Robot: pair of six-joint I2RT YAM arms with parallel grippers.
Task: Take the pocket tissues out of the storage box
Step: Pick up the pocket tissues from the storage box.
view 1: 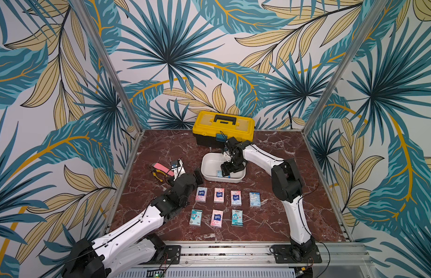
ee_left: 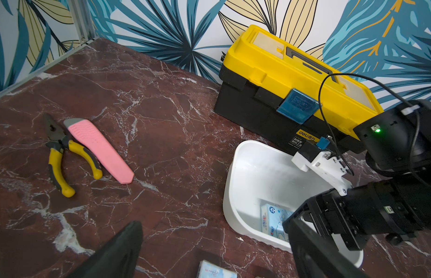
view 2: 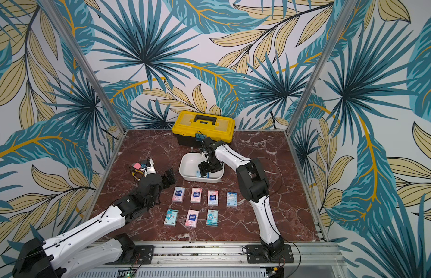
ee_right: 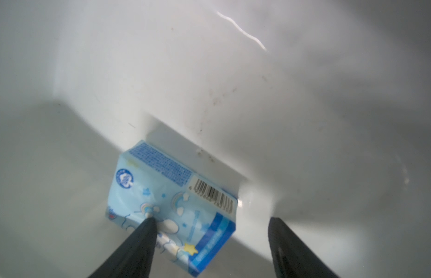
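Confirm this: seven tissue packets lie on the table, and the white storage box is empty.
Wrong: the storage box holds one light blue packet, seen in the right wrist view. Seven packets do lie on the table.

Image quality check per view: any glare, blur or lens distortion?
Right wrist: a bright glare streak on the storage box wall; the right fingers look soft, while the barcode on the tissue packet is crisp. Left wrist: toolbox sharp. In both top views: frame posts splay outward, a wide-angle look.
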